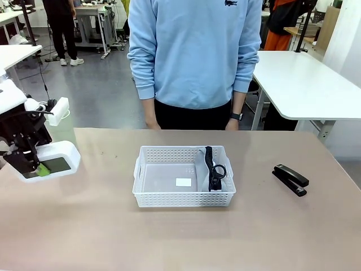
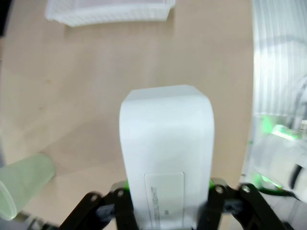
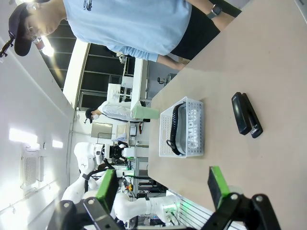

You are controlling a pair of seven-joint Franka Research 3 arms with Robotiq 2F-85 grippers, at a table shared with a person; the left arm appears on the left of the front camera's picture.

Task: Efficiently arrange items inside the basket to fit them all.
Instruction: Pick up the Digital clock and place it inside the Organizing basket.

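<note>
Closest to your left wrist camera is the white screen device (image 2: 165, 139), pinched by its narrow end between the green pads of the left gripper (image 2: 165, 191). From the front you see that same left gripper (image 1: 34, 166) at the table's left end. The white screen device (image 1: 56, 161) juts out toward the middle, dark screen facing the front camera and slightly tilted. You cannot tell whether it touches the tabletop.

Your right gripper (image 3: 163, 181) stands with its fingers spread wide and nothing between them.

The basket (image 1: 183, 200) sits on the table's centre, well apart from both grippers; it also shows in the left wrist view (image 2: 110, 12) and the right wrist view (image 3: 201, 115). Inside it, against the right-hand wall, the grey pouch (image 1: 203, 175) stands on edge, its black strap (image 1: 210, 161) draped over the top. The right wrist view shows the pouch (image 3: 189, 129) too. The rest of the basket floor holds one small white label (image 1: 183, 182).

Outside the basket, the black stapler (image 1: 291, 179) lies flat on the table to its right. The pale green cup (image 3: 144, 112) stands upright near the table's left end, just beside the held device (image 2: 24, 184).

A person (image 1: 194, 56) stands at the far edge, arms hanging down.
</note>
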